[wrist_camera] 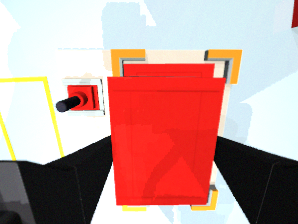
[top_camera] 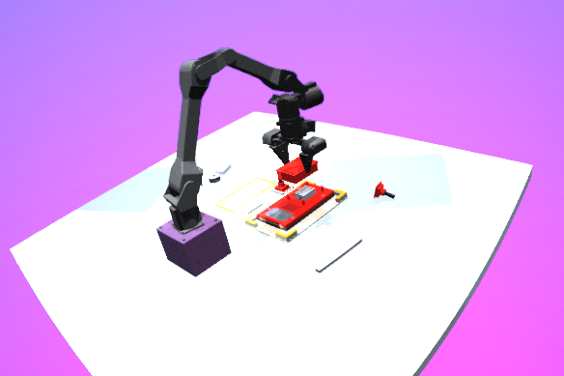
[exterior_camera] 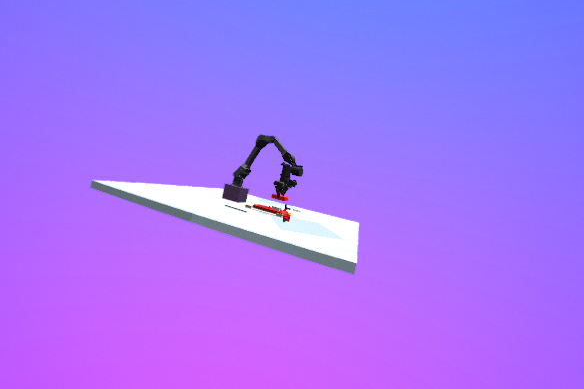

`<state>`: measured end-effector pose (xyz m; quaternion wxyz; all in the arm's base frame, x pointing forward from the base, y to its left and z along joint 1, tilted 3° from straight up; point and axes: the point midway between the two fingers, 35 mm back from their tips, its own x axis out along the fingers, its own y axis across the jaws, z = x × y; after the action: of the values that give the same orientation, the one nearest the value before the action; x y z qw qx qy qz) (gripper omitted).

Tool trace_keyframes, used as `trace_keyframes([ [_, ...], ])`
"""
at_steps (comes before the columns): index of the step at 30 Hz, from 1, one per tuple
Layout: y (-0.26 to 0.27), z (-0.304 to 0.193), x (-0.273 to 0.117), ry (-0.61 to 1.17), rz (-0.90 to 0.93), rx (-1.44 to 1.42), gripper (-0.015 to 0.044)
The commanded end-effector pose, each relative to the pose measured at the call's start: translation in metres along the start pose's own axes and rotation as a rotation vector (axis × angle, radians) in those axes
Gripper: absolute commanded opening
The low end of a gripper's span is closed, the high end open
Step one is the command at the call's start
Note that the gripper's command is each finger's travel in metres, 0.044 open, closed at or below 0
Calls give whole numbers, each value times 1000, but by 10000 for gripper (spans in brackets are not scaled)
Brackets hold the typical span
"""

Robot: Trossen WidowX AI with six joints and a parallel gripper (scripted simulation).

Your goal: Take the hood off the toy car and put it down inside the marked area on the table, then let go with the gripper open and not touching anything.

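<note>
Top view, arm: the dark grey six-joint arm [top_camera: 190,112] rises from a purple cube base [top_camera: 194,243], bends at a high elbow, runs forward and turns its wrist straight down.
Top view, gripper: the black parallel-jaw gripper [top_camera: 293,158] points at the table, its jaws standing wide and clamped on the two sides of the flat red hood [top_camera: 297,170].
Top view, hood: lifted clear of the red toy car body [top_camera: 296,205], hanging above the car's far end, slightly tilted.
Top view, car: lies on a pale mat with yellow corner brackets [top_camera: 341,194], on the white table [top_camera: 270,310].
Top view, marked area: a yellow-outlined rectangle [top_camera: 245,193] just beside the car, toward the arm's base.
Top view, other things: a small red and black part [top_camera: 382,190] well apart on the far side of the car; a thin grey bar [top_camera: 339,255] nearer the camera; a small grey tool [top_camera: 220,172] beyond the rectangle.

Exterior view, arm: small and distant, an arch [exterior_camera: 267,161] over the table [exterior_camera: 320,246].
Exterior view, hood: a red sliver [exterior_camera: 280,197] under the gripper, apart from the car [exterior_camera: 267,209] below.

Wrist view, fingers: black fingers flank the hood on both sides.
Wrist view, hood: the red panel [wrist_camera: 165,140] fills the centre, covering most of the car.
Wrist view, marked area: its yellow line [wrist_camera: 47,115] lies left of the hood.
Wrist view, left side: a red block with a black peg [wrist_camera: 82,99] between the yellow line and the hood.
</note>
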<state>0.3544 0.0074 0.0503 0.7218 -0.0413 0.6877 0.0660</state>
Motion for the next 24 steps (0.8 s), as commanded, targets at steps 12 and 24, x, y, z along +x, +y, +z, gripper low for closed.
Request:
trace_keyframes([
  [12, 90, -10, -5, -6, 3, -6, 0],
  [24, 155, -34, -8, -6, 10, -8, 0],
])
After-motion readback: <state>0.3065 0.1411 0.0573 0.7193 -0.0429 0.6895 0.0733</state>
